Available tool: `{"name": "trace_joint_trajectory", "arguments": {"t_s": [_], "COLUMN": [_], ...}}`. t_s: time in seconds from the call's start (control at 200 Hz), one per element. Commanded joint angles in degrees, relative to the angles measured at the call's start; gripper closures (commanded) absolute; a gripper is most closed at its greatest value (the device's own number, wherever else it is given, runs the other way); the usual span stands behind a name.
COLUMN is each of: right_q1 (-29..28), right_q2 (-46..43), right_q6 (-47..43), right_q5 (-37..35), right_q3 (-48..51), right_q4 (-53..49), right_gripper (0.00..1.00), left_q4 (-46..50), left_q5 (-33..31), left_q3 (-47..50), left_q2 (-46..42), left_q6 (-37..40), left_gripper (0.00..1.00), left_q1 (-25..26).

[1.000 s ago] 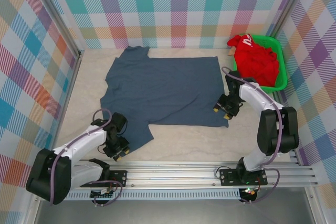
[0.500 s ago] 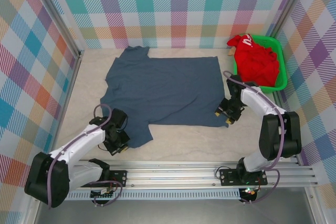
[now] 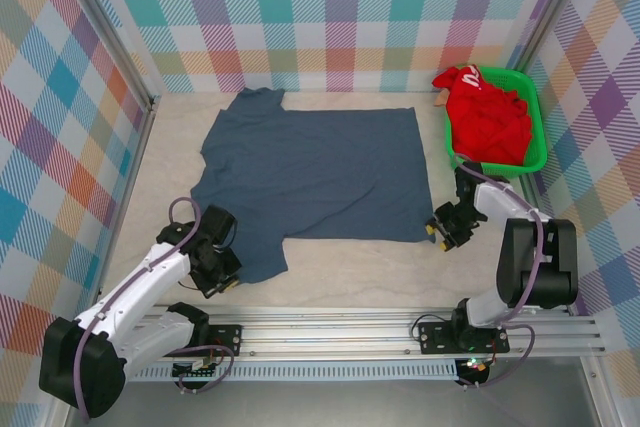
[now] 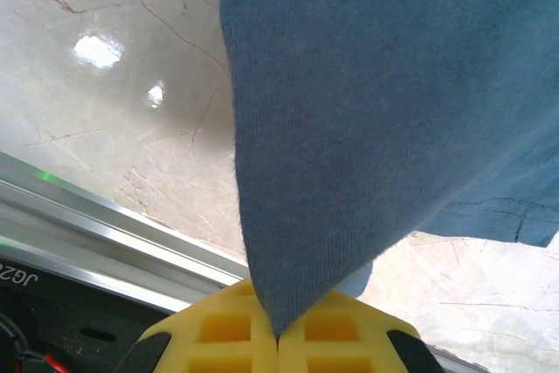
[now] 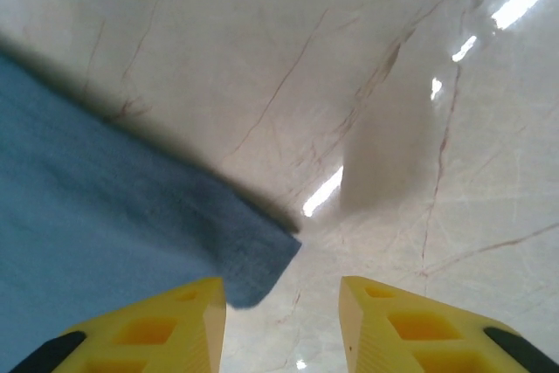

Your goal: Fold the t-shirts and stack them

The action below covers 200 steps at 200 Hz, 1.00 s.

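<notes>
Left tool is clamped tight on the blue t-shirt, and the wrist view has a point of cloth pinched right between the yellow pads. That's the near-left flap, a sleeve by the look of it. The shirt itself lies spread flat across the middle of the desk, and the red t-shirt sits heaped in the green basket at the far right, not yet touched.

Over on the right, it's a different story! The right tool is down at the shirt's near-right corner with its jaws apart, bare desk showing between them. The corner's tip lies just beside one finger, not clearly inside the gap.

Here's the danger as I read it: close from there and the jaws may catch only a sliver of cloth, or nothing. Then a lift goes up on one side only, dragging and twisting the shirt instead of folding it. The left grip looks thin too, just a tip of cloth, so a sharp pull could slip it free. And fingers this low could scrape the desk and shove the corner away
</notes>
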<state>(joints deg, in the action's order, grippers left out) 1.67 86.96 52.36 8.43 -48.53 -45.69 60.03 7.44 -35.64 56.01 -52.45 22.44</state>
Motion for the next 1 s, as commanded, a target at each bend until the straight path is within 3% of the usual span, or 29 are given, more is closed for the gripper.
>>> {"name": "trace_joint_trajectory", "arguments": {"t_s": [0.0, 0.34, 0.66, 0.995], "right_q1": [0.6, 0.6, 0.4, -2.5], "right_q2": [1.5, 5.4, 3.2, -5.6], "right_q6": [3.1, 6.5, 1.3, -5.5], "right_q5": [2.3, 4.0, -1.2, -5.7], "right_q3": [1.0, 2.4, 0.4, -1.8], "right_q4": [2.1, 7.0, 6.2, -6.6], "right_gripper": [0.63, 0.73, 1.00, 1.00], "left_q4": [2.3, 0.2, 2.0, 12.3], "left_q5": [-0.6, -0.9, -5.2, -7.6], "left_q3": [-1.5, -2.5, -6.0, -8.0], "left_q2": [-0.3, 1.2, 0.3, -9.3], "left_q6": [0.6, 0.1, -0.7, -9.0], "left_gripper": [1.00, 1.00, 1.00, 1.00], "left_q1": [0.7, 0.7, 0.7, 5.0]}}
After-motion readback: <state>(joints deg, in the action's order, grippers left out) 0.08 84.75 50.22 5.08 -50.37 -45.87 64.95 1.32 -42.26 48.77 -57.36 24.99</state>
